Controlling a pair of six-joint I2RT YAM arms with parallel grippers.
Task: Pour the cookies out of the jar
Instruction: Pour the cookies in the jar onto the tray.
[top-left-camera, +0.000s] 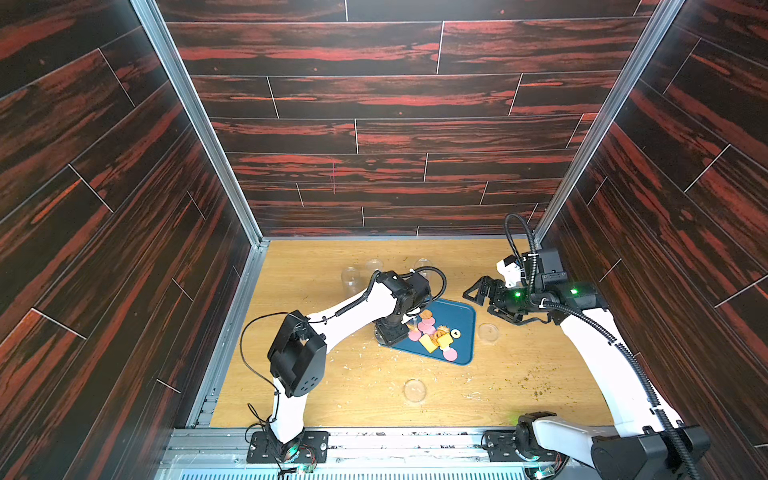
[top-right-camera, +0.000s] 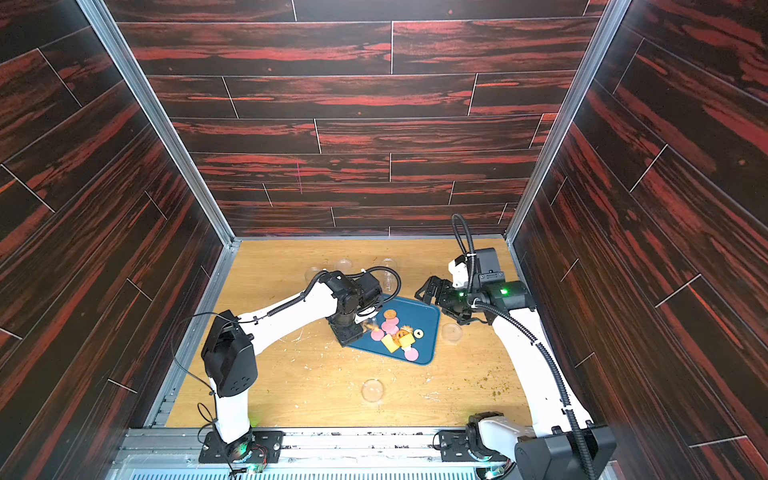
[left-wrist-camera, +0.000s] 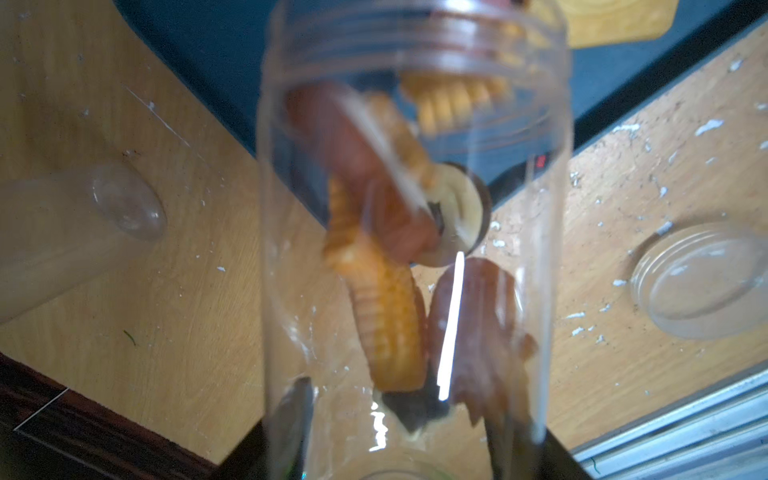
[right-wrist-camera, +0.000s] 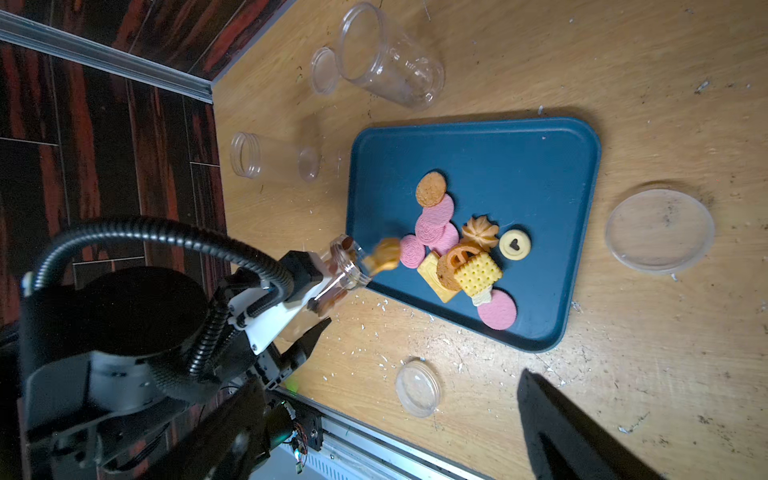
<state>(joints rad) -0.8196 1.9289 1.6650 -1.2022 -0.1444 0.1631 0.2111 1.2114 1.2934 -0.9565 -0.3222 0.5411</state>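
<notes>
My left gripper (top-left-camera: 398, 329) is shut on the clear jar (left-wrist-camera: 291, 249), which is tipped mouth-down over the near-left edge of the blue tray (top-left-camera: 461, 320). Inside the jar, several cookies (left-wrist-camera: 382, 316) are sliding toward the mouth, blurred. In the right wrist view one tan cookie (right-wrist-camera: 384, 255) is leaving the jar (right-wrist-camera: 345, 270). More cookies (top-left-camera: 434, 336) lie piled on the tray (right-wrist-camera: 519, 166): pink rounds, yellow squares, a tan round, a pale ring. My right gripper (top-left-camera: 478, 295) hangs open and empty, just beyond the tray's far right corner.
Clear lids (top-left-camera: 414, 390) lie on the wooden table in front of the tray and at its right (top-left-camera: 488, 332). Empty clear jars (right-wrist-camera: 390, 62) (right-wrist-camera: 270, 158) and a small lid (right-wrist-camera: 324, 70) sit behind the tray. Crumbs are scattered about. Walls close in on three sides.
</notes>
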